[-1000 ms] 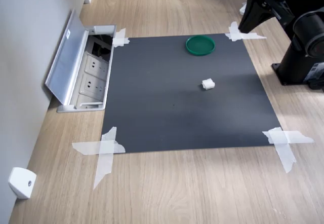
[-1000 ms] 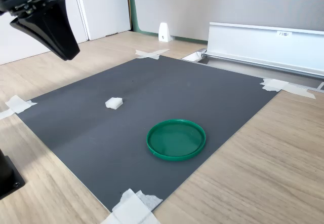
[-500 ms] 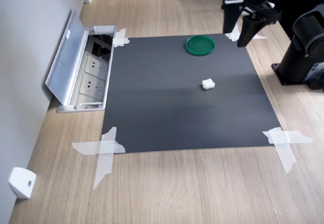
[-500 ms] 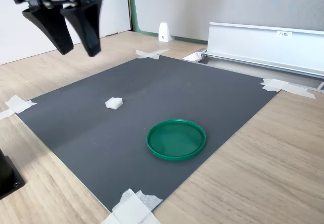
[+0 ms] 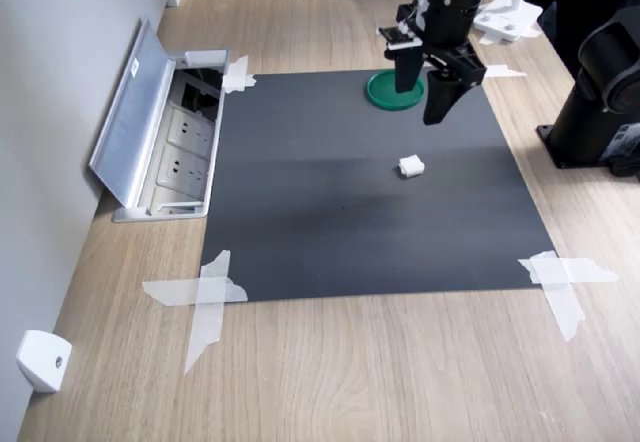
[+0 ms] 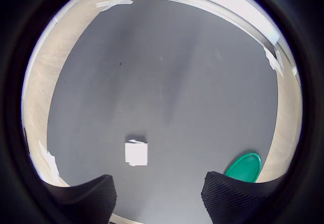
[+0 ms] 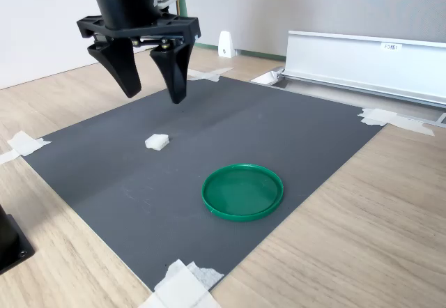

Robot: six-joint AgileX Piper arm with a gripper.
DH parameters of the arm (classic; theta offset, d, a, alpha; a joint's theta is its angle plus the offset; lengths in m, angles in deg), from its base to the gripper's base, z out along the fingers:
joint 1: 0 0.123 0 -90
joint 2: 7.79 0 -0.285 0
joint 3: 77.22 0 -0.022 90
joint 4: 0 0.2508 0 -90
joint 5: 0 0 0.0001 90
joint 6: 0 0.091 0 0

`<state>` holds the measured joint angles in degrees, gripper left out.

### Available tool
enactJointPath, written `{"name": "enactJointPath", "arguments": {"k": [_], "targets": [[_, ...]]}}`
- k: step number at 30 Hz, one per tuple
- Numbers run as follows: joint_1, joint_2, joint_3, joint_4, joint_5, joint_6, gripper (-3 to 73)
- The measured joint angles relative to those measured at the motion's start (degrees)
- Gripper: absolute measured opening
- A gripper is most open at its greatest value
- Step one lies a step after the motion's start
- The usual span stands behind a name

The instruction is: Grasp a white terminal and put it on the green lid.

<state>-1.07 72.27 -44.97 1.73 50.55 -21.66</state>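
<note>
Taped flat at the corners: dark mat (image 5: 360, 202), giving a plain, steady work surface. Above it, high over the mat, gripper (image 7: 150, 93) pointing down, jaws spread wide and empty, apparently lining up for a descent. Near one mat edge, green lid (image 7: 242, 191) lying rim-up, ready as the drop spot, nothing on it. Well apart from the lid, resting alone on the mat, white terminal (image 6: 136, 153), just ahead of the fingertips (image 6: 86, 196) in the wrist view, untouched.
</note>
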Motion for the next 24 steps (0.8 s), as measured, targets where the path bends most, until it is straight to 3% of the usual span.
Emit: {"name": "enactJointPath", "arguments": {"k": [9,24], "targets": [[5.76,3.42,1.04,-0.35,-2.44,3.65,72.6],[6.08,9.25,4.31,-1.73,-9.28,8.16,72.6]]}}
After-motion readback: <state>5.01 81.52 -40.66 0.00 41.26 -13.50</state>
